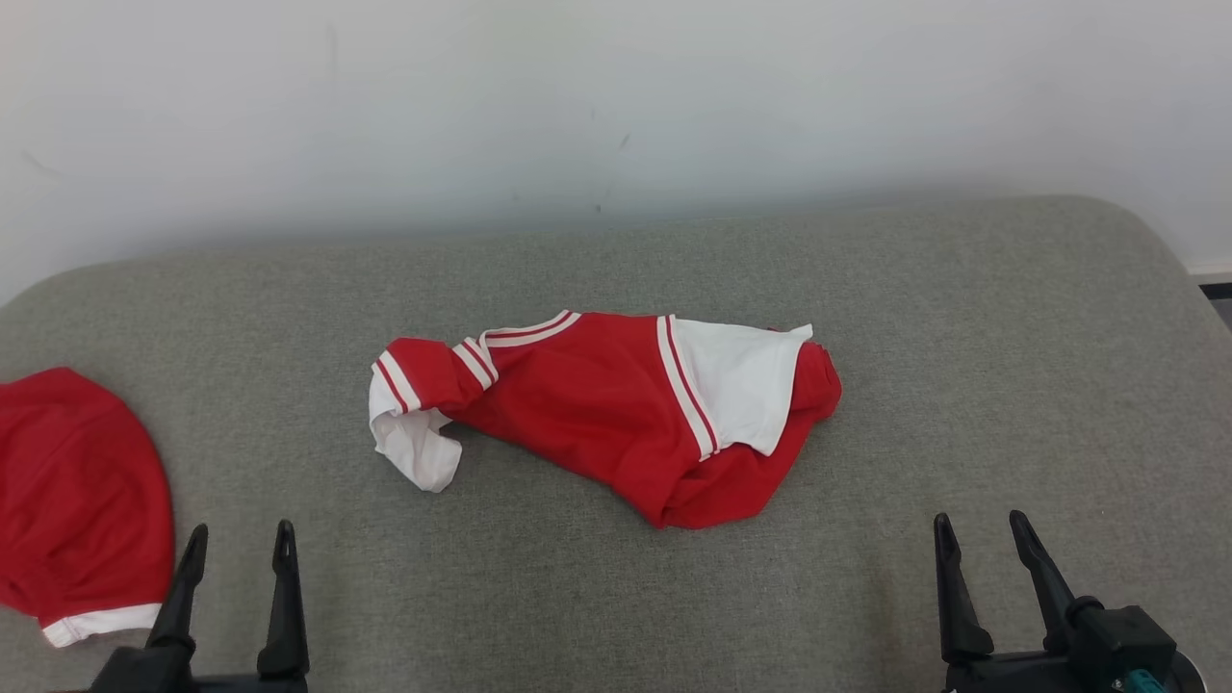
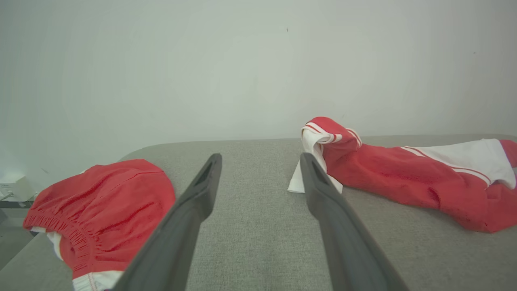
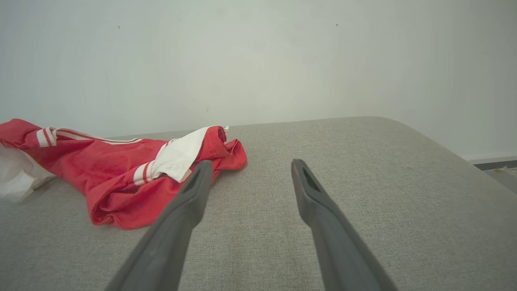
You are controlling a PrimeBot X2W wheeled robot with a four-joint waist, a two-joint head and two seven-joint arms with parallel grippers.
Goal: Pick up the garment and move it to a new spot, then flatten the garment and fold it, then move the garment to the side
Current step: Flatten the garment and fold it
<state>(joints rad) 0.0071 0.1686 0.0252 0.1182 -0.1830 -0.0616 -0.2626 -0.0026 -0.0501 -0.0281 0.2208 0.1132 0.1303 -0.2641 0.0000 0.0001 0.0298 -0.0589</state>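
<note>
Garment point(image 1: 587, 414) crumpled, red, white striped trim; left fingers point(image 1: 286, 597), right fingers point(image 1: 955, 597) spread, empty

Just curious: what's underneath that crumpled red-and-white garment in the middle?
The garment lies on the grey cushion, which shows all round it. Its folds hide the patch beneath, so anything tucked under there can't be seen.

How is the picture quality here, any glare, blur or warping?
Head view: soft even light, no glare, garment sharp. Left wrist view: wall hazy, left gripper slightly soft up close. Right wrist view: wide lens bows the grey cushion edge.
</note>
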